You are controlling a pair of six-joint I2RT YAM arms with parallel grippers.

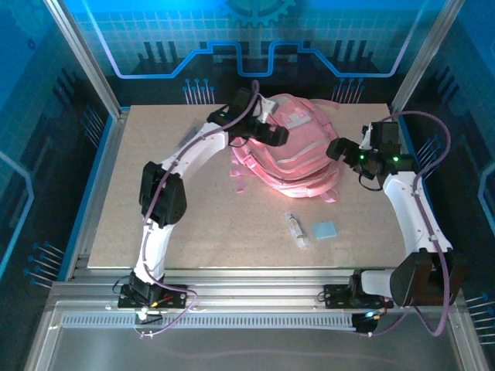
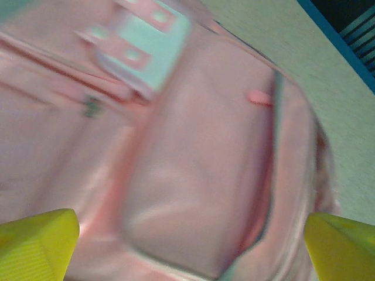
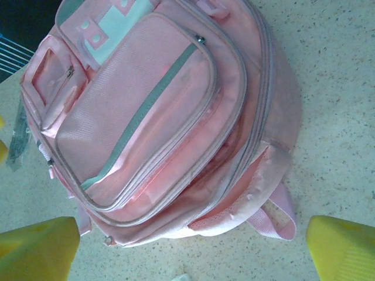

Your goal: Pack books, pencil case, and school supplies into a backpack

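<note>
Jaws spread and empty, left gripper (image 2: 190, 241) and right gripper (image 3: 190, 246) hang at the pink backpack (image 1: 292, 153); whitish tube (image 1: 296, 229) and light-blue pad (image 1: 324, 229) lie unpacked.

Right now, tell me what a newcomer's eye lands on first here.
The big pink backpack lies front up at the far middle of the table. The open left gripper hangs over it and the open right gripper sits at its right edge. Nearer, a whitish tube and a light-blue pad lie side by side.
</note>
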